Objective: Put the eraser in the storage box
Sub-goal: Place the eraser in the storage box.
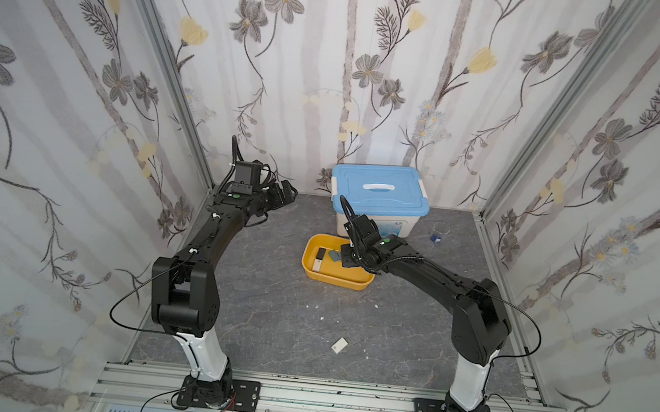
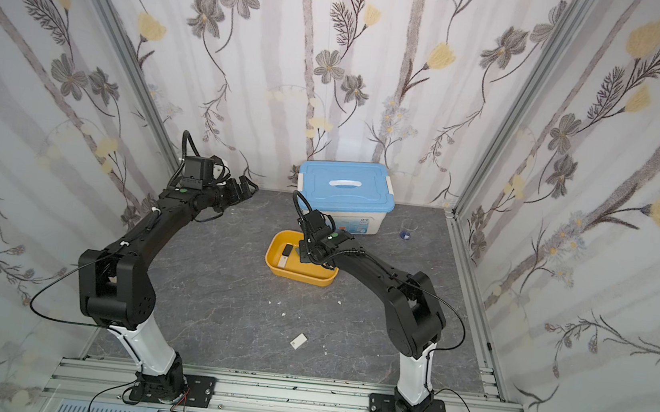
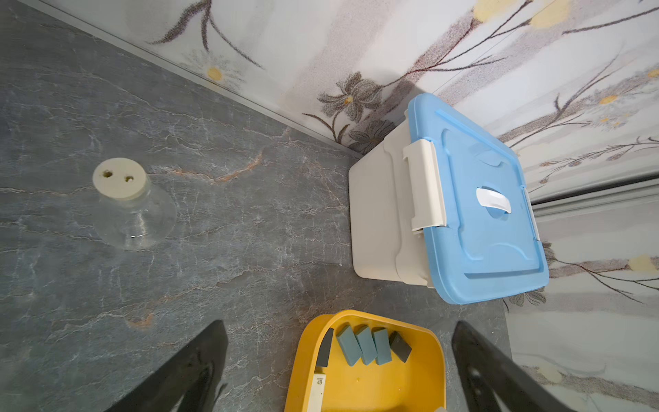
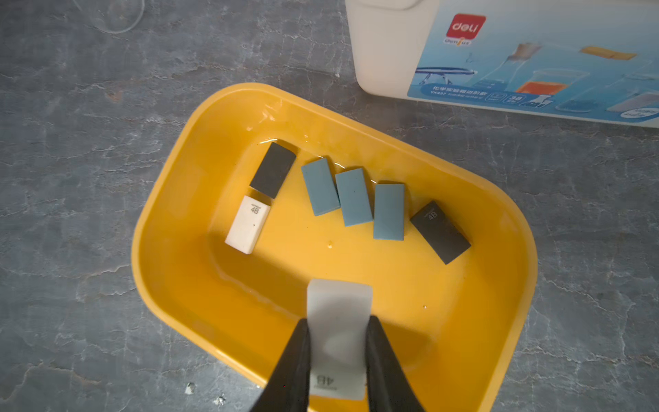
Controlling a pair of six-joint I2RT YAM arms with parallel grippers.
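My left hand (image 1: 284, 193) is wide open with nothing in it, up over the grey stone table (image 1: 267, 313). Around me stand flowery walls (image 1: 334, 69). My right hand (image 4: 337, 323) pinches a white eraser (image 4: 338, 303), and the yellow box (image 4: 167, 199) sits right below it. From the top, my right hand hides that eraser.
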